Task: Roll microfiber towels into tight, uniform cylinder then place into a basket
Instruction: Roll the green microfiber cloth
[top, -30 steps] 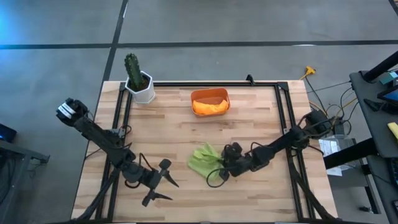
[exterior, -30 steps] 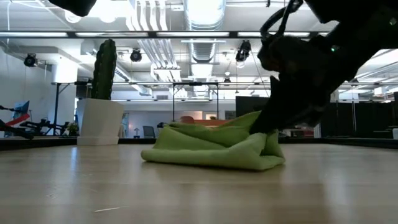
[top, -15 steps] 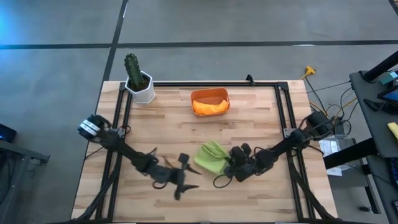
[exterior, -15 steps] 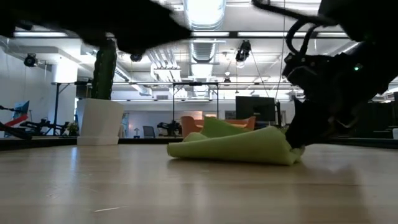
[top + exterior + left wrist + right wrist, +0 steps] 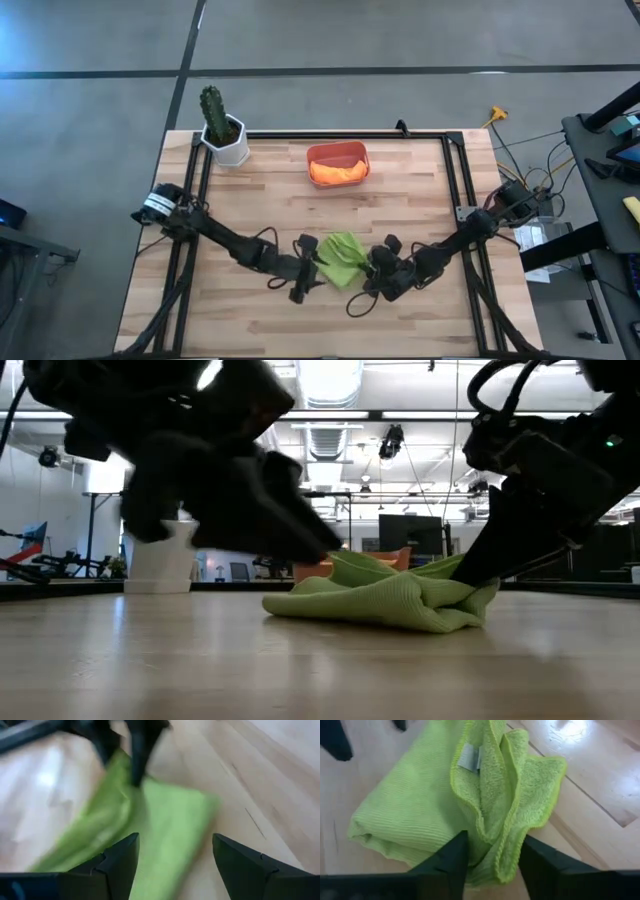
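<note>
The green towel (image 5: 341, 258) is lying as a loose, folded bundle on the table (image 5: 420, 210), between the two pincers. Over the last second it has been shifted a little to the right and folded over itself. The right gripper (image 5: 492, 851), which was pinching it shut, is now parting its fingers around a folded edge, so its hold is letting go. The left gripper (image 5: 172, 851) has swung in from well off to the side and is now arriving with fingers wide apart just at the bundle's other edge. That suggests rolling is only beginning. Well beyond both pincers, the basket (image 5: 338, 151) is already holding the orange towel (image 5: 337, 172).
</note>
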Motion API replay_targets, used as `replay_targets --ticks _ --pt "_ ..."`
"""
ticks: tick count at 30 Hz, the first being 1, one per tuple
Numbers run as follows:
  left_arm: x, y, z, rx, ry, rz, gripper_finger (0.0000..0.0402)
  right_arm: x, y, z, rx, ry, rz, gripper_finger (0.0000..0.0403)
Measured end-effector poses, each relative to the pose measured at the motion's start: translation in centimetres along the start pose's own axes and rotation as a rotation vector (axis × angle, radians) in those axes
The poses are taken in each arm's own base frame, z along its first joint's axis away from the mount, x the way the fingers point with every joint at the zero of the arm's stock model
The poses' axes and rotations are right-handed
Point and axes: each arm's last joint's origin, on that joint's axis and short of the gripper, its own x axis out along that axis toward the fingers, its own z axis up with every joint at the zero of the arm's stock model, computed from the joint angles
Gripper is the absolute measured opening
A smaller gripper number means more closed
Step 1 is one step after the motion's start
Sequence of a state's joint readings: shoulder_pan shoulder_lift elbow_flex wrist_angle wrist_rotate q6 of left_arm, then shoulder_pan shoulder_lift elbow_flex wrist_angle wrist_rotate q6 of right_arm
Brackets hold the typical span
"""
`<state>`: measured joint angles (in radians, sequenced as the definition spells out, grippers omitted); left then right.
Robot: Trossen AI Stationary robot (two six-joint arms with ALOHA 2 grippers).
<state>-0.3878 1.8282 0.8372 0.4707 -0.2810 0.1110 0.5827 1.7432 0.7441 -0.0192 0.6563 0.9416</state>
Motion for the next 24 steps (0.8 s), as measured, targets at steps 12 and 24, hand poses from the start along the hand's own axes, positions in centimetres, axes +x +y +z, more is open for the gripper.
replay_targets --ticks 12,24 --pt "-1.2 -1.5 -1.0 0.365 0.136 -0.002 0.0235 -1.5 1.6 1.6 -0.173 -0.109 0.009 0.0254" --pt "0.9 0.3 -2.0 0.403 0.166 0.024 0.0235 -3.8 5.7 4.3 -0.479 -0.217 0.071 0.0263"
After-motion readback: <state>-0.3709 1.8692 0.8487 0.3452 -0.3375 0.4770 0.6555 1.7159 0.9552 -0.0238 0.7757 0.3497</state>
